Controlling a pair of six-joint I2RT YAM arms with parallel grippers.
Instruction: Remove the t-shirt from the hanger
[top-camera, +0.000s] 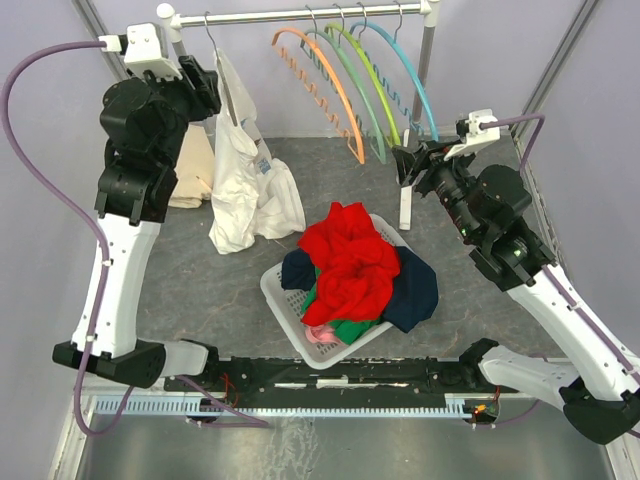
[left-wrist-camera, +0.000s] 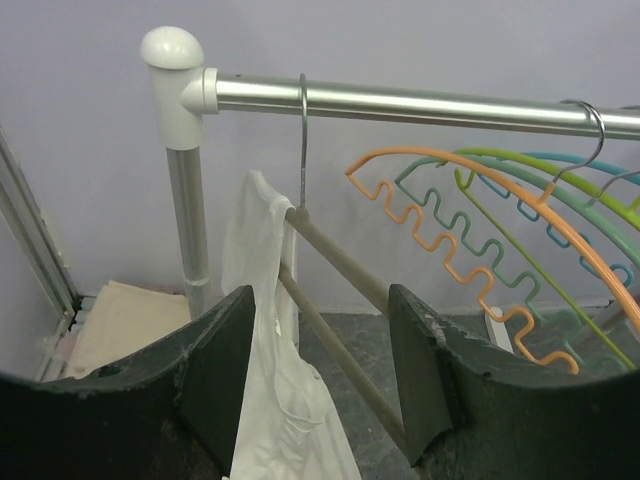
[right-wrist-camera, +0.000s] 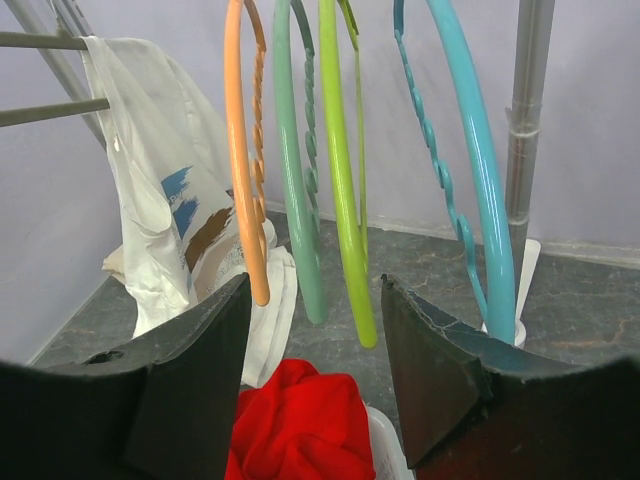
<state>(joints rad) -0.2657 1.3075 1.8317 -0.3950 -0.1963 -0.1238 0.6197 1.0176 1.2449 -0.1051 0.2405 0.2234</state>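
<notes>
at the far left the left tool (left-wrist-camera: 320, 335) stands with jaws apart, gripping nothing, close before the grey hanger (left-wrist-camera: 345, 275) hooked on the rail (top-camera: 300, 14). the white t-shirt (top-camera: 240, 180) hangs bunched from that hanger's left arm, trailing down to the worktop (top-camera: 180, 290). mid-worktop sits a basket (top-camera: 275, 292) heaped with clothes. at the right, the right tool (right-wrist-camera: 315, 330) is open too, facing four coloured hangers (top-camera: 350, 80).

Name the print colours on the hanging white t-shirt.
Blue and brown strokes on the t-shirt, clearest in the right wrist view.
</notes>
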